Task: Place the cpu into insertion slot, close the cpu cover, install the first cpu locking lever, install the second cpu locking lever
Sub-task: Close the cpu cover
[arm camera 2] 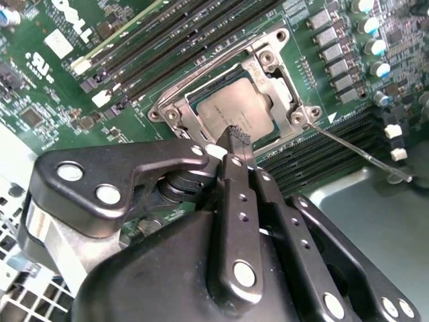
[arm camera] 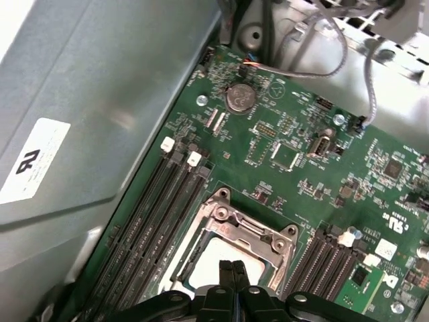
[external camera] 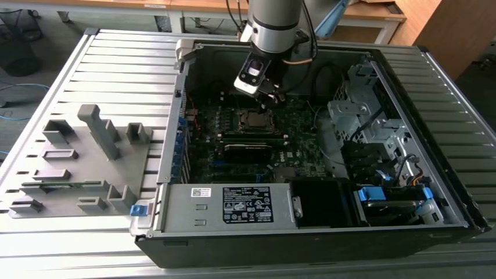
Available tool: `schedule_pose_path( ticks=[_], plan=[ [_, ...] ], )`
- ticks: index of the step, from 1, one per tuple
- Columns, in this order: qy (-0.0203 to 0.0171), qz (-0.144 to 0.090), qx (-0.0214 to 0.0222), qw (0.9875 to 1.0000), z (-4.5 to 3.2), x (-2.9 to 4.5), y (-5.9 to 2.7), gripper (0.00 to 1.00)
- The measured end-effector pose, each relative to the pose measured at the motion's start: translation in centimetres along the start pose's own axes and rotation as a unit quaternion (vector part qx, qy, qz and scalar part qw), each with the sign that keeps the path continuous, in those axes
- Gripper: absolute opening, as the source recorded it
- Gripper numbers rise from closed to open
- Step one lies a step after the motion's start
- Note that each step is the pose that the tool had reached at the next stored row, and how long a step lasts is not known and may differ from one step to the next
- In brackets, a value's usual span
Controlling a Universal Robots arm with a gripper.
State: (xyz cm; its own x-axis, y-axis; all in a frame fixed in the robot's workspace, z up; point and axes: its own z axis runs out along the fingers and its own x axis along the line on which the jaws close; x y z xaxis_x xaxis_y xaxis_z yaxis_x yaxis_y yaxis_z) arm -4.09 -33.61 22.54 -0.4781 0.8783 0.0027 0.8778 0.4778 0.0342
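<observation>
Silver-tan cpu (arm camera 2: pixel 231 107) inside cpu cover (arm camera 2: pixel 267 75) window; end effector (arm camera 2: pixel 236 136) closed together at its edge; white label (arm camera: pixel 33 161) on wall (arm camera: pixel 100 80).

a ribbed grey metal table (external camera: pixel 124 64) spans the exterior view. wooden desks (external camera: pixel 372 11) line the top edge, a black mesh bin (external camera: pixel 17 46) upper left, a wooden cabinet (external camera: pixel 449 29) upper right

The cpu (arm camera 2: pixel 236 111) lies flat within the cpu cover (arm camera 2: pixel 271 74).
</observation>
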Motion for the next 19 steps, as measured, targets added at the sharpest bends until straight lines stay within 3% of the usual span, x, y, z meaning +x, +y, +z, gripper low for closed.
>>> schedule_pose_path(
  ticks=[5,10,14,19],
  plan=[
    [0.0014,-0.041,0.0001,0.9991,0.03,0.0,0.0,0.11],
    [0.0029,-0.086,0.0003,0.9963,0.09,0.0,-0.01,0.11],
    [0.0042,-0.122,0.0004,0.9925,0.15,0.0,-0.01,0.11],
    [0.0057,-0.166,0.0005,0.986,0.23,0.0,-0.01,0.11]
  ],
)
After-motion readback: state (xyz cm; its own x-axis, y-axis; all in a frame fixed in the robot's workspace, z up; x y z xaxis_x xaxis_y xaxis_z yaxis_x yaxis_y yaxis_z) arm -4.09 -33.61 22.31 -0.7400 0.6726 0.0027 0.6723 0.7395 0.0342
